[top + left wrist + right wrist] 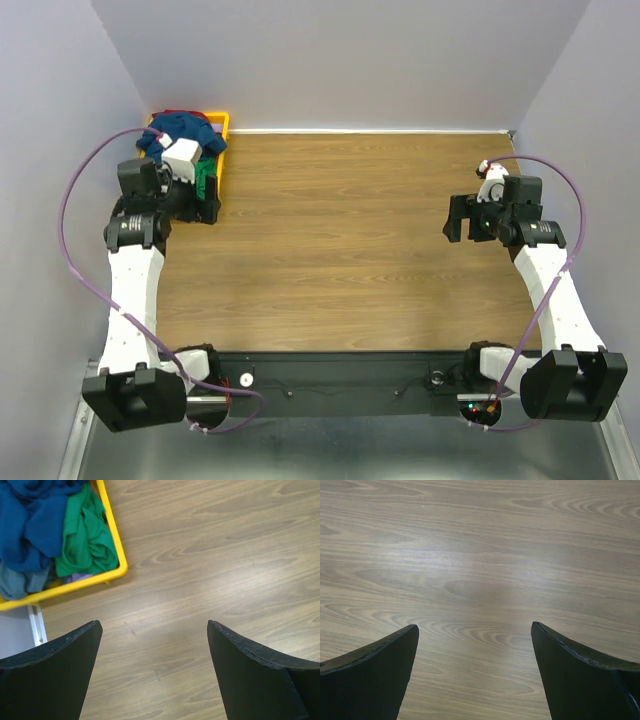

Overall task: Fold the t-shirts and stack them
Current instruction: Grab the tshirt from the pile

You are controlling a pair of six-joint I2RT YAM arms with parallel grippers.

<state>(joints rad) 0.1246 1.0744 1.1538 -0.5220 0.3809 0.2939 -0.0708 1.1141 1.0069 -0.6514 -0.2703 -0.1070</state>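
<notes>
- Nearest to me, the black metal rail (340, 375) at the table's near edge is carrying both arm bases.
- The left white-and-black arm (130, 290) is reaching up the left side of the brown wood-grain table (340, 250), with a purple cable (75, 190) looping out beside it.
- The right white-and-black arm (560, 300) is reaching up the right side, well apart from the left one.
- The right gripper (475, 626) is hanging over bare wood. Its two black fingers (375, 675) are standing spread wide, and I am seeing only table grain between them.
- The left gripper (154, 625) is likewise standing spread wide and gripping nothing. It is hovering over the wood just beside the tray's nearest corner.
- The yellow plastic tray (117, 555) is sitting in the far left corner of the table, next to the walls.
- All the shirts are lying crumpled inside that tray, none on the table.
- The bright green cloth t-shirt (82, 535) is bunching in the tray corner closest to the left gripper.
- The dark blue cloth t-shirt (30, 520) is heaping beside and partly over the green one.
- The grey-blue cloth t-shirt (15, 582) is showing under the blue one at the tray's near rim.
- A dark red strip of cloth (172, 112) is peeking out at the tray's far edge in the top view; I cannot tell more about it.
</notes>
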